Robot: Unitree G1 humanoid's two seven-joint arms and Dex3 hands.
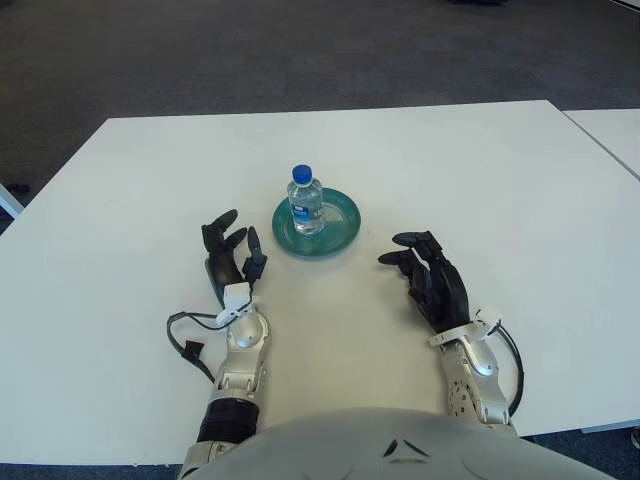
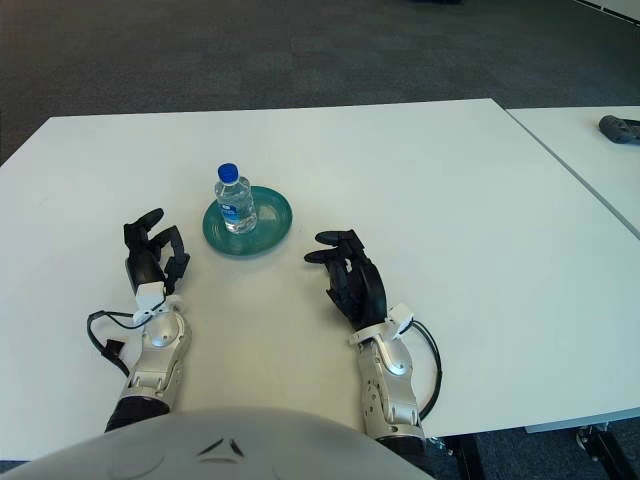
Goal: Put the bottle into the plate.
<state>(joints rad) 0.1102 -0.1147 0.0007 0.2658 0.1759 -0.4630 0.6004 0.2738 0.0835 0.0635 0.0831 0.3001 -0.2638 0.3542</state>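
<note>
Standing bottle [image 1: 306, 203]: upright inside green plate [image 1: 343, 224]; your placement looks done.
Left hand [image 1: 228, 253]: fingers loose, empty.
Right hand [image 1: 428, 277]: relaxed, empty.
Next: none needed.

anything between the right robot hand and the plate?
Nothing: only bare white table separates the right robot hand from the green plate, clearest in the left eye view. The bottle stands upright on the plate.

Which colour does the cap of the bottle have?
The cap of the bottle is blue; the left eye view shows it best.
</note>
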